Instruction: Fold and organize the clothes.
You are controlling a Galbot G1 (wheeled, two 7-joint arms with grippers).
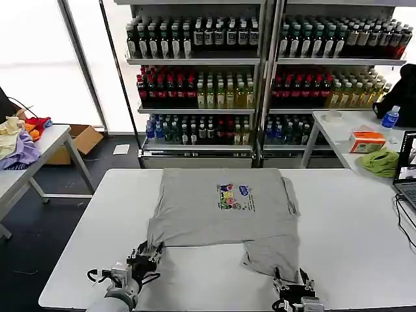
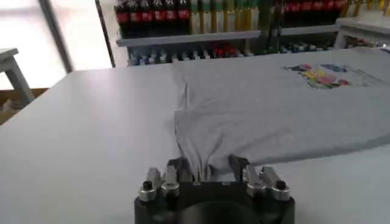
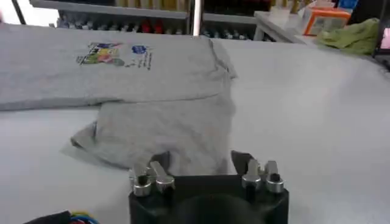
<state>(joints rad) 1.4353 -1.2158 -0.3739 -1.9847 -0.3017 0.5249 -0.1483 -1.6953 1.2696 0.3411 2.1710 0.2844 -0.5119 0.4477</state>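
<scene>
Left jaws: the left gripper (image 1: 144,255) is standing with its fingers shut, the near sleeve corner of the light grey short-sleeved shirt (image 1: 218,211) lying between them.
Right jaws: the right gripper (image 1: 292,283) is sitting shut, the shirt's other sleeve edge between its fingertips (image 3: 160,162).
Shirt: lying flat on the white table (image 1: 351,227), the multicoloured chest print (image 1: 234,195) facing up, its sleeves reaching both jaws.
Table: both grippers are resting low at its near edge.

Shelves of bottles (image 1: 195,71) stand behind the white table (image 1: 351,221). Side table (right) holds green cloth (image 1: 382,161), orange box (image 1: 367,140), water bottle (image 1: 390,117).
</scene>
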